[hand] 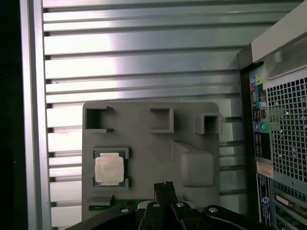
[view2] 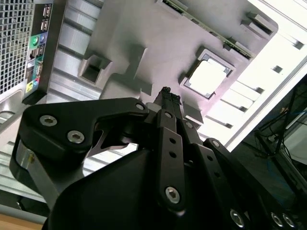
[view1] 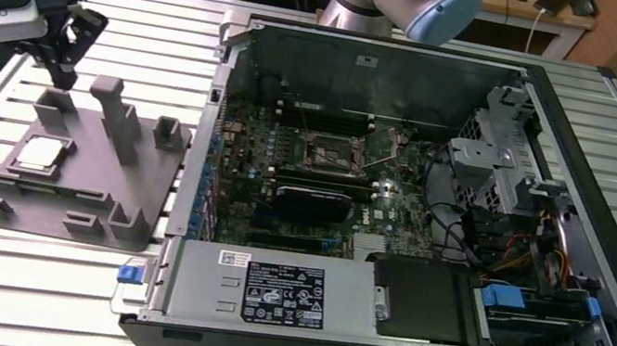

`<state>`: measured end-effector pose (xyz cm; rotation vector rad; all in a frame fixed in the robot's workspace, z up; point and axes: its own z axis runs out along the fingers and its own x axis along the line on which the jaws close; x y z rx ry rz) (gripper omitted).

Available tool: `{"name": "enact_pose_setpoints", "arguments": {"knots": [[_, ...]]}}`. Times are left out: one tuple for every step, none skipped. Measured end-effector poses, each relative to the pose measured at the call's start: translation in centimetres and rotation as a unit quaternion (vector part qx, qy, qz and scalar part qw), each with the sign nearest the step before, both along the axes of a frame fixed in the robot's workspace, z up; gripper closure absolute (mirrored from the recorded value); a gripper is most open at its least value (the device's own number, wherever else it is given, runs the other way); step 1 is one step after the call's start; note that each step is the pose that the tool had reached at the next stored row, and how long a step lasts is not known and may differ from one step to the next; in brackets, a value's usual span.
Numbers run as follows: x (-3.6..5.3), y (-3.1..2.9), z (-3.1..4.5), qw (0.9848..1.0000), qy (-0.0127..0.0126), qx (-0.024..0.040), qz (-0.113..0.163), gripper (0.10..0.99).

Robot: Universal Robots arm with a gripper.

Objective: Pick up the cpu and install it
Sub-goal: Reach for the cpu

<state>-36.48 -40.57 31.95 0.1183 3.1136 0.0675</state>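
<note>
The chief risk, as I judged it, was a bad grasp. The gripper (view1: 62, 75) had its fingers pressed together and held nothing. If it came down on the cpu (view1: 41, 153) like that, the tips would push on the metal top instead of straddling the edges. The cpu was thin and sat low in a shallow pocket of the grey block (view1: 79, 196), so little of its edge was free to pinch. An off-centre grip could tilt it, let it slip, or wedge it against the pocket wall.

A second risk was collision. The block carried raised posts, and the tall post (view1: 107, 100) stood near the gripper at about 4 o'clock from it in the exterior view, so a careless sideways move could strike it. Later, a chip carried crooked could probably damage the socket (view1: 331, 150) inside the open computer case (view1: 223, 55).

In the exterior view the cpu lay at about 6 o'clock from the gripper, apart from it and untouched, flat with its silvery top up. The socket lay well apart at roughly 2 o'clock from the cpu, past the case wall.

In the first wrist view the cpu (hand: 109, 168) sat in its pocket beside the fingertips (hand: 165, 184), not beneath them. The second wrist view showed the same offset, with the cpu (view2: 207, 78) lying past the tips.
</note>
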Motion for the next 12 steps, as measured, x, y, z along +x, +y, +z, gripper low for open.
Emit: {"name": "enact_pose_setpoints", "arguments": {"knots": [[-0.17, -0.01, -0.11, 1.0, 0.0, 0.0, 0.0, 0.98], [-0.33, -0.03, -0.22, 1.0, 0.0, 0.0, 0.0, 0.98], [-0.5, -0.04, -0.33, 1.0, 0.0, 0.0, 0.0, 0.98], [-0.67, -0.05, -0.44, 1.0, 0.0, 0.0, 0.0, 0.98], [-0.84, -0.06, -0.54, 1.0, 0.0, 0.0, 0.0, 0.98], [-1.01, -0.07, -0.64, 1.0, 0.0001, 0.0, 0.0, 0.98], [-1.17, -0.07, -0.74, 1.0, 0.0001, 0.0, 0.0, 0.98], [-1.34, -0.08, -0.85, 1.0, 0.0001, 0.0, 0.0, 0.98], [-1.49, -0.09, -0.95, 1.0, 0.0002, 0.0, 0.0, 0.98], [-1.64, -0.09, -1.04, 1.0, 0.0001, 0.0, 0.0, 0.98], [-1.78, -0.09, -1.14, 1.0, 0.0002, 0.0, 0.0, 0.98], [-1.9, -0.1, -1.22, 1.0, 0.0002, 0.0, 0.0, 0.98]]}}
